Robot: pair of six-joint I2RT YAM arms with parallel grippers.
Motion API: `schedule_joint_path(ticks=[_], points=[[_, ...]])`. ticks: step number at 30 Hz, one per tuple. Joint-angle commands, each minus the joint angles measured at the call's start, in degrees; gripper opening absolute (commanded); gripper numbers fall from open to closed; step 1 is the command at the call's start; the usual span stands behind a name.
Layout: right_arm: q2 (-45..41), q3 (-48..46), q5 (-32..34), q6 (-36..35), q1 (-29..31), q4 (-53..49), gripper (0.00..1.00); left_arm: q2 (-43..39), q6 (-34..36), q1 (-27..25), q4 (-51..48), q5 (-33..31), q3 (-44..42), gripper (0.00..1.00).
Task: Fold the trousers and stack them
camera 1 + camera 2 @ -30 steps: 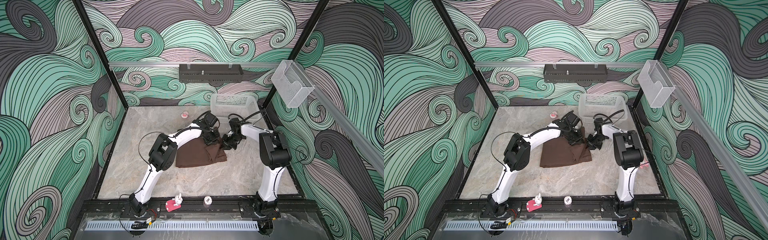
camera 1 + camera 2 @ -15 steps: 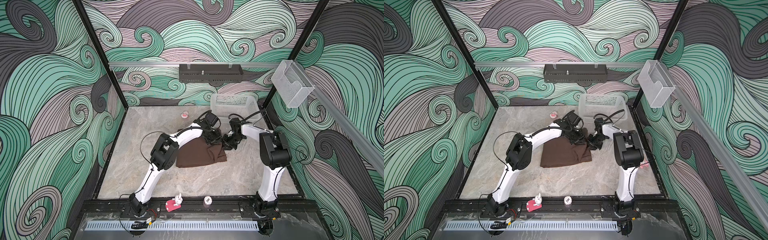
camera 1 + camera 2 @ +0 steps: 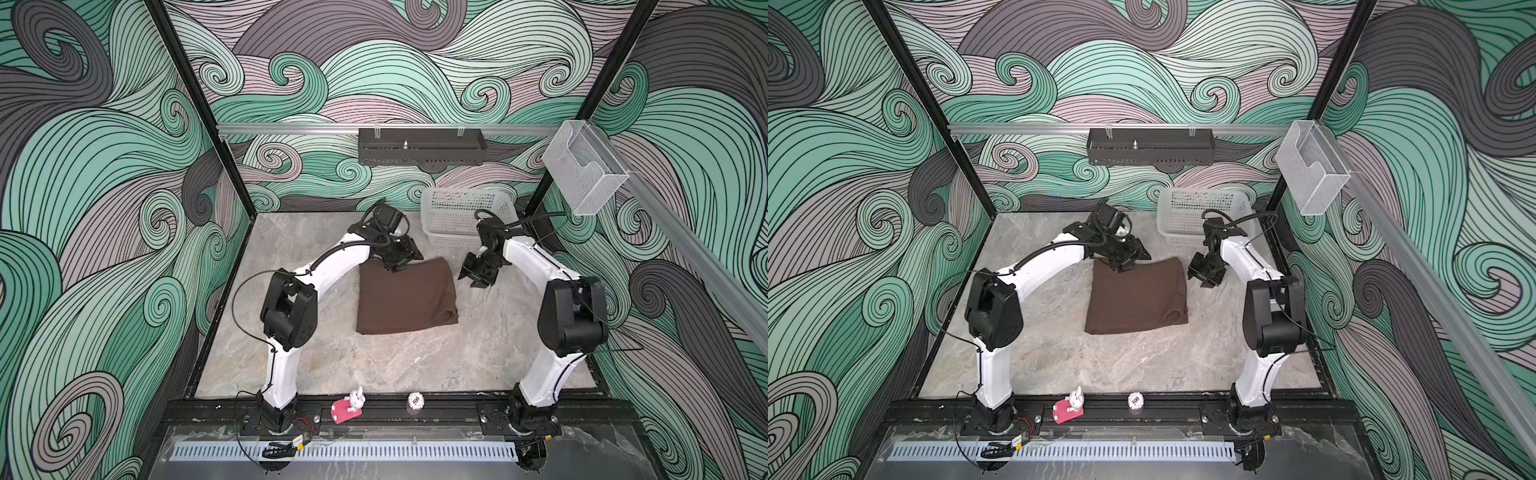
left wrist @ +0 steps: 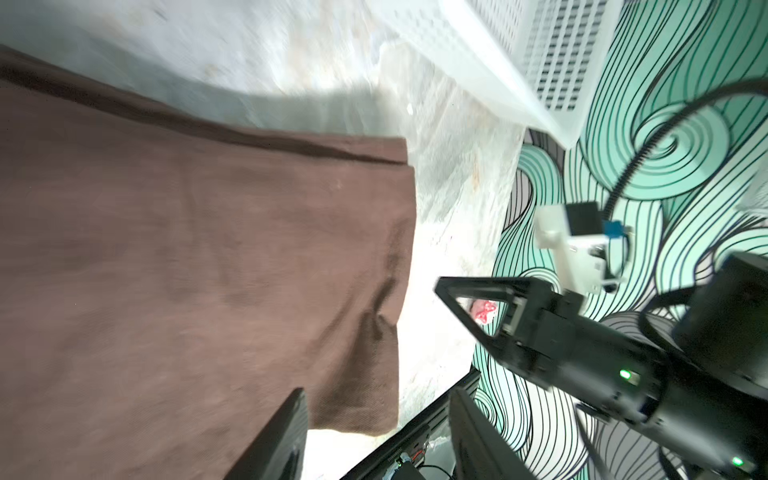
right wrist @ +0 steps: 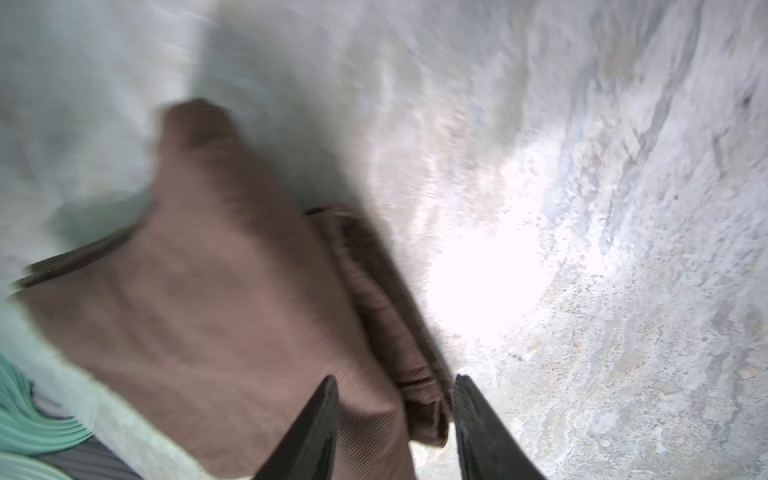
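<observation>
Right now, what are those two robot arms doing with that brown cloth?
They are folding it: it is a pair of brown trousers, lying in a flat folded rectangle on the table. The left gripper hovers open over their far edge, and the right gripper is open just beside them. Neither holds the cloth. The white basket stands behind.

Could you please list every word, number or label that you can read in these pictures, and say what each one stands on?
"500": dark digits on the small round white token that sits on the black front rail, readable in both top views.
No other text, brand or sign can be made out; both wrist views are blurred and show none.
</observation>
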Motion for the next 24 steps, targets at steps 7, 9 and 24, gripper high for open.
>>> schedule_joint_path(ticks=[7,9,24], points=[[1.8,0.3,-14.8,1.7,6.8,5.7,0.16,-0.1,5.5,4.0,-2.5,3.9,-9.4,0.58],[2.8,-2.7,-17.1,2.6,7.0,7.2,0.12,0.7,6.6,4.7,-4.1,4.7,-10.1,0.59],[0.7,-20.5,-10.6,-1.4,2.8,7.9,0.21,4.2,14.8,8.3,-10.2,7.2,-16.1,0.64]])
